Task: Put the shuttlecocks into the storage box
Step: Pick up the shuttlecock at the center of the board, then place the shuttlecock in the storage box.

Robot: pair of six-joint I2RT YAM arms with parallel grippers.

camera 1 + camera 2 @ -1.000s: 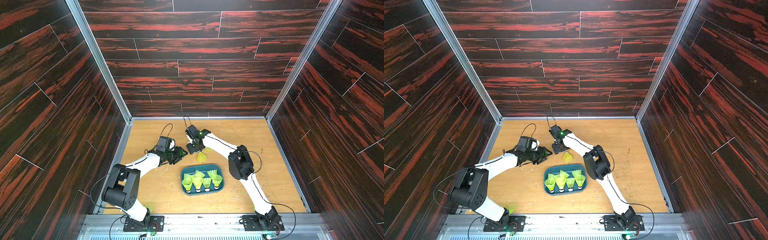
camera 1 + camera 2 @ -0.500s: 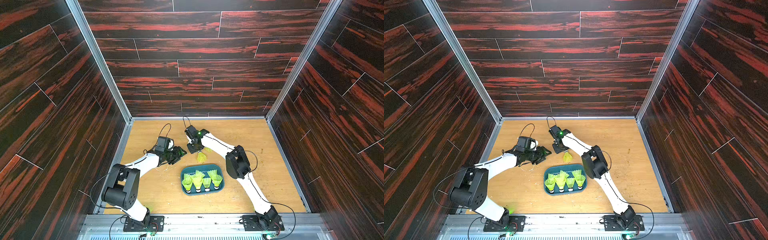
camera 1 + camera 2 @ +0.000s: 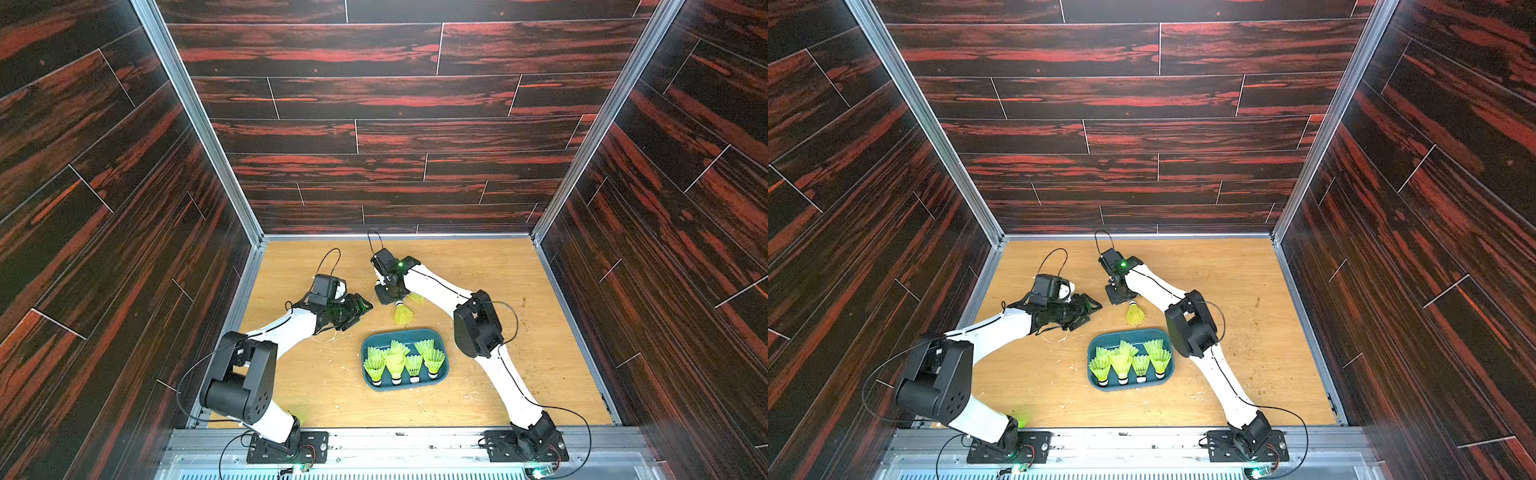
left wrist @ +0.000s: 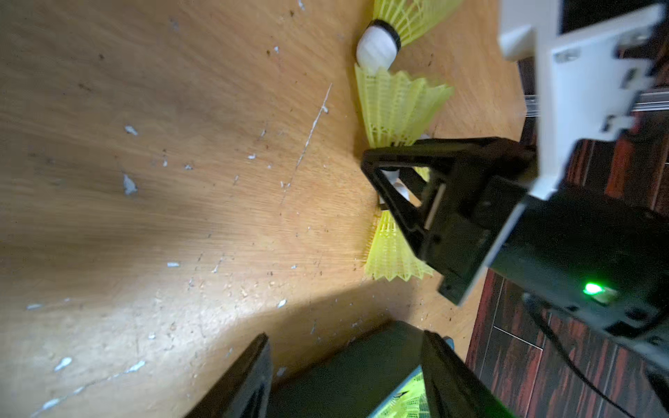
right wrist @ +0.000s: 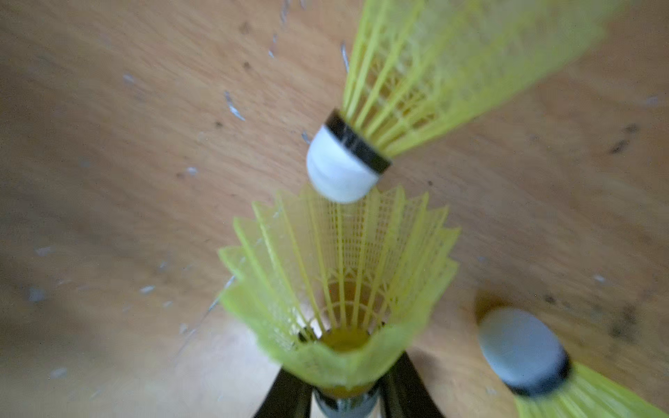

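Note:
The teal storage box (image 3: 405, 387) (image 3: 1126, 387) lies on the wooden floor and holds several yellow-green shuttlecocks (image 3: 395, 361) (image 3: 1123, 359). Just behind it my right gripper (image 3: 389, 297) (image 3: 1120, 297) (image 5: 344, 396) is shut on the cork of a shuttlecock (image 5: 336, 275) (image 4: 394, 108); in both top views the gripper hides that one. A second shuttlecock (image 3: 402, 314) (image 3: 1135, 314) (image 5: 347, 163) touches the held one's skirt with its cork. Beside the gripper lies a third shuttlecock (image 3: 415, 297) (image 5: 525, 351) (image 4: 391, 253). My left gripper (image 3: 358, 313) (image 3: 1090, 309) (image 4: 344, 334) stands open and empty, left of them.
Dark wood-patterned walls (image 3: 124, 249) close in the floor on three sides. A metal rail (image 3: 395, 440) with both arm bases runs along the front. White flecks and scratches (image 4: 130, 184) dot the floor.
The right jaws have closed onto the shuttlecock's cork. The left jaws have opened a little wider. Neither arm has visibly shifted, and the loose shuttlecocks lie where they were.

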